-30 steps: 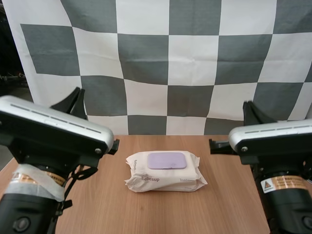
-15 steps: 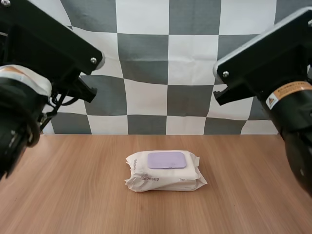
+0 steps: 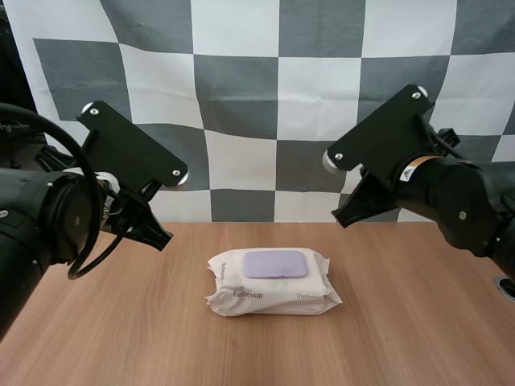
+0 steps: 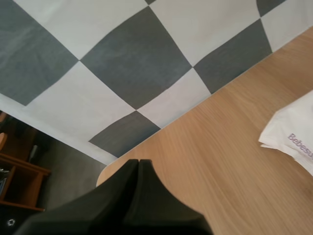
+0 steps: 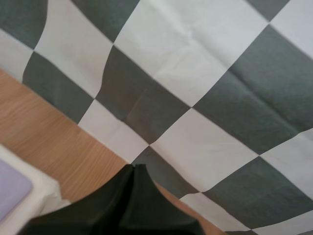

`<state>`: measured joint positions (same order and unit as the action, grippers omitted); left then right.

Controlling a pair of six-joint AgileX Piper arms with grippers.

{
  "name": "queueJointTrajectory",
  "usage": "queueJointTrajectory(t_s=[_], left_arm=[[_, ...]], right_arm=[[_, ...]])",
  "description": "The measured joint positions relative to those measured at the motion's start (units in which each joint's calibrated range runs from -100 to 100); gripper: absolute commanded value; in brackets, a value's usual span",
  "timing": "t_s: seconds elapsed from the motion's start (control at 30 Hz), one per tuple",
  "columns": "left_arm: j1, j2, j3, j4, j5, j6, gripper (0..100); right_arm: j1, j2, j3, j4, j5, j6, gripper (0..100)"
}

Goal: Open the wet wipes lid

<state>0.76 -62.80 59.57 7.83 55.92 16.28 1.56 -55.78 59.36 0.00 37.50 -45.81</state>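
Note:
A white pack of wet wipes (image 3: 269, 283) lies flat in the middle of the wooden table (image 3: 402, 330), its lilac lid (image 3: 275, 264) facing up and closed. My left gripper (image 3: 158, 236) hangs above the table to the left of the pack, clear of it. In the left wrist view its fingers (image 4: 138, 163) lie together as one dark wedge, with a corner of the pack (image 4: 292, 138) off to one side. My right gripper (image 3: 342, 217) hovers behind and to the right of the pack. Its fingers (image 5: 133, 168) are also together, well above the pack.
Bare wood surrounds the pack on every side. The table's far left corner (image 4: 105, 172) lies just beyond my left gripper.
Both arms have swung up from beside the camera and reached forward and down, so the grippers now hang over the table on either side of the pack. The pack has not moved.

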Motion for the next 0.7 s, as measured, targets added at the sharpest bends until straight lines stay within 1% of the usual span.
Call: queueJointTrajectory(t_s=[0.1, 0.13, 0.2, 0.37, 0.57, 0.6, 0.63, 0.7], left_arm=[[0.84, 0.0, 0.08, -4.94, 7.22, 4.72, 0], [1.14, 0.48, 0.18, -6.75, 8.94, 6.26, 0], [1.29, 1.9, 1.18, -9.91, 11.27, 9.03, 0], [1.29, 5.89, 2.93, -18.87, 15.39, 16.55, 0], [1.29, 8.97, 4.15, -27.78, 18.8, 24.59, 0], [1.61, 9.63, 5.32, -30.79, 18.41, 27.04, 0], [2.01, 9.63, 6.02, -32.4, 17.7, 28.34, 0], [3.33, 9.63, 7.47, -36.09, 14.2, 31.41, 0]], right_arm=[[0.05, 0.0, 0.0, 1.89, 3.14, -5.07, 0], [0.05, 0.0, 0.0, 1.89, 3.77, -5.99, 0], [0.05, 0.0, 0.0, 1.89, 5.6, -7.68, 0], [0.05, 0.0, 0.0, 1.89, 11.21, -8.26, 0], [0.43, 0.0, 0.0, 2.56, 12.53, -8.26, 0], [0.55, 0.0, 0.0, 2.56, 12.84, -8.4, 0], [0.55, 0.0, 0.0, 2.7, 12.84, -8.87, 0], [0.55, 0.0, 0.0, 3.47, 12.84, -9.43, 0]])
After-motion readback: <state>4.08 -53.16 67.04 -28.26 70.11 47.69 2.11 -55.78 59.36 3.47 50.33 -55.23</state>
